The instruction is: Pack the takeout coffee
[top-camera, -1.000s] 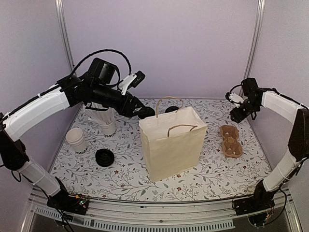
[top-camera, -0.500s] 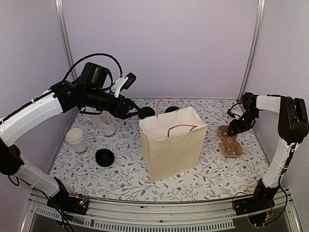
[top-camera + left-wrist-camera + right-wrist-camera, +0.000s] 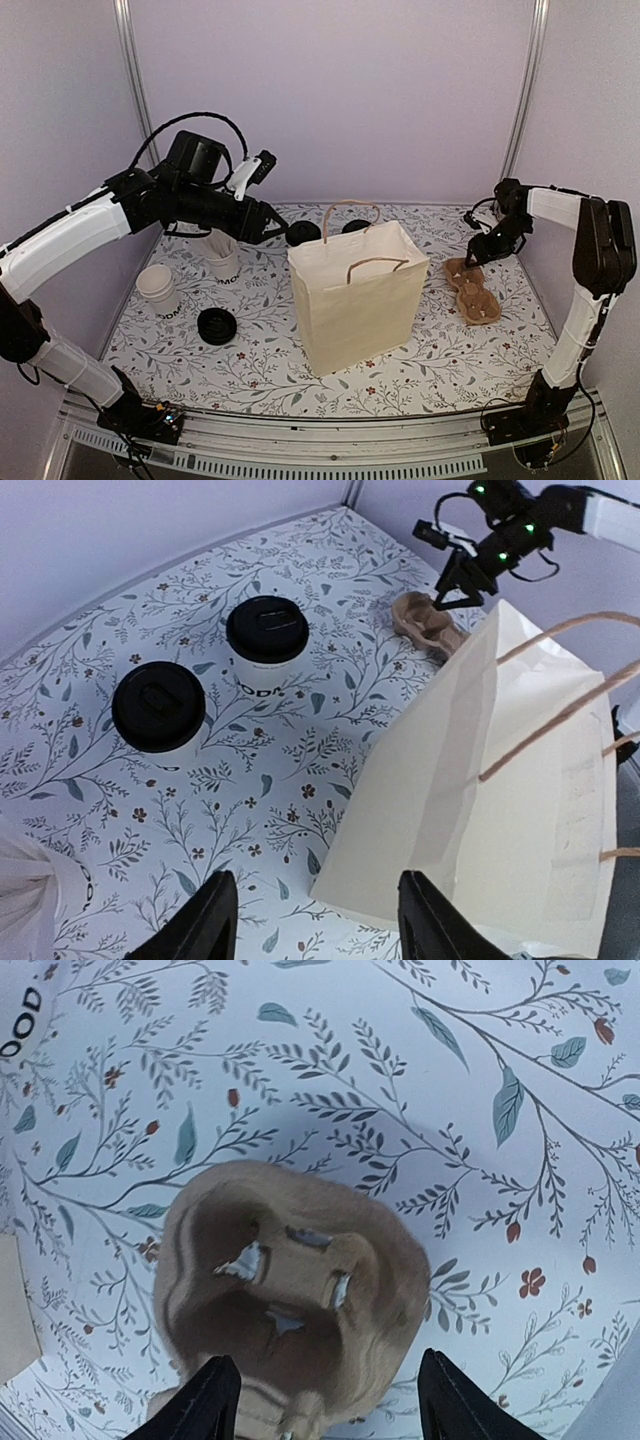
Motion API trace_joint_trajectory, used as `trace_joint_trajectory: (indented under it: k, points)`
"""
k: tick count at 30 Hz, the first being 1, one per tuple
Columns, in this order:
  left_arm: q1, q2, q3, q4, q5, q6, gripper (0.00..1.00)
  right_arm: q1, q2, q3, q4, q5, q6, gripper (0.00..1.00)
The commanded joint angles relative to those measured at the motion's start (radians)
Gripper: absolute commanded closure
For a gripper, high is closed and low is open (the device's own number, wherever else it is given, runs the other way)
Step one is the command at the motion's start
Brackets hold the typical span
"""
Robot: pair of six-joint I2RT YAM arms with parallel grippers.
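Layout, left to right (top view):
- Lidless stacked cups [image 3: 158, 288] near the left wall; cup of sticks [image 3: 224, 262] just behind them; loose lid [image 3: 216, 325] flat on the table [image 3: 420, 385] in front.
- Left gripper [image 3: 318, 925]: fingers apart, nothing between them. It hangs over the rear-left of the table, aimed toward the coffees.
- Left takeout coffee [image 3: 302, 233] and right takeout coffee [image 3: 352, 226]: both lidded and upright on the table behind the bag, near each other but apart.
- Paper bag [image 3: 355, 300]: centre, upright, mouth open, handles up. Its floor is not visible.
- Cup carrier [image 3: 476, 290]: right of the bag, both wells empty.
- Right gripper [image 3: 325, 1405]: fingers spread and empty, directly over the carrier's rear end. I cannot tell whether it touches.

Progress (judgement): nothing packed yet. Neither coffee is in the carrier or the bag. Left to do: grasp each coffee, seat it, load the bag.

Clearance:
- The left wrist view shows open table around both coffees, with room for fingers to straddle either cup.
- The bag's rear rim and handle stand close in front of the coffees, so a snag is possible on lift-over.
- The carrier sits near the right wall, leaving the right arm little room on that side.
- The front of the table offers the most free room.
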State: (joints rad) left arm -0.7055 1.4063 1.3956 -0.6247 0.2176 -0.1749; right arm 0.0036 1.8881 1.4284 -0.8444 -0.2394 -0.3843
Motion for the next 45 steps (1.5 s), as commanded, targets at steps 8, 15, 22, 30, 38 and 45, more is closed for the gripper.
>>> trace_joint_trajectory:
  k: [8, 15, 22, 30, 38, 45]
  points:
    - [0.070, -0.048, -0.015, 0.049, -0.215, -0.166, 0.43, 0.177, -0.301, -0.230, -0.042, 0.062, 0.023, 0.38]
    - [0.073, -0.082, -0.053, 0.084, -0.215, -0.243, 0.43, 0.178, -0.304, -0.274, -0.016, 0.114, 0.052, 0.46]
    - [0.078, -0.092, -0.066, 0.082, -0.215, -0.251, 0.43, 0.179, -0.245, -0.248, -0.008, 0.151, 0.082, 0.47]
    - [0.083, -0.095, -0.094, 0.096, -0.245, -0.251, 0.43, 0.179, -0.179, -0.201, -0.009, 0.227, 0.115, 0.52]
    - [0.093, -0.093, -0.116, 0.111, -0.235, -0.251, 0.43, 0.177, -0.138, -0.181, -0.005, 0.232, 0.128, 0.53]
    - [0.100, -0.100, -0.129, 0.112, -0.231, -0.247, 0.43, 0.177, -0.104, -0.163, -0.003, 0.269, 0.147, 0.53]
